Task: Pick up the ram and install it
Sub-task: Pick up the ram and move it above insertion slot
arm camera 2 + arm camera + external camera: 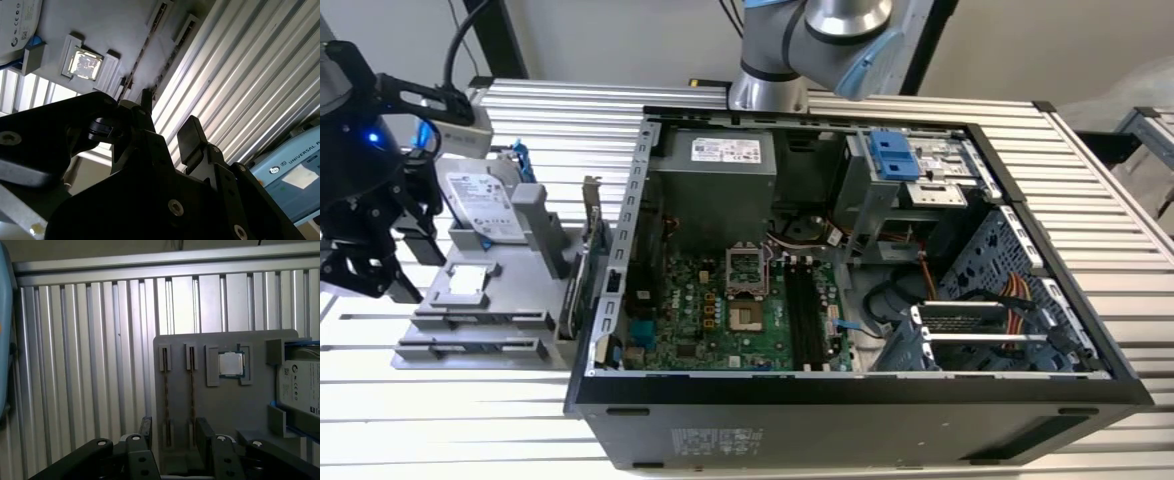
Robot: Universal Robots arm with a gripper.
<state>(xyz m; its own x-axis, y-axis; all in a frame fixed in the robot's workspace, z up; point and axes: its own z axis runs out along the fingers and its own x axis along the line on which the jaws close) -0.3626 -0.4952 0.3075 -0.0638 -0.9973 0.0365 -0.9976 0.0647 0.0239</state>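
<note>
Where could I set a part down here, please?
Bare table lies at the exterior view's lower left, in front of the holder, plus a strip on its right past the computer case. Around the holder and gripper it's crowded.

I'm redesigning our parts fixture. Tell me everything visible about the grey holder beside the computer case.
The grey holder is a matte, plastic-looking plate lying on the ribbed metal table, at the exterior view's left of the case. Two narrow slots each carry a thin strip on edge; a square pocket holds a silver chip; blocks bracket the hard drive.
</note>
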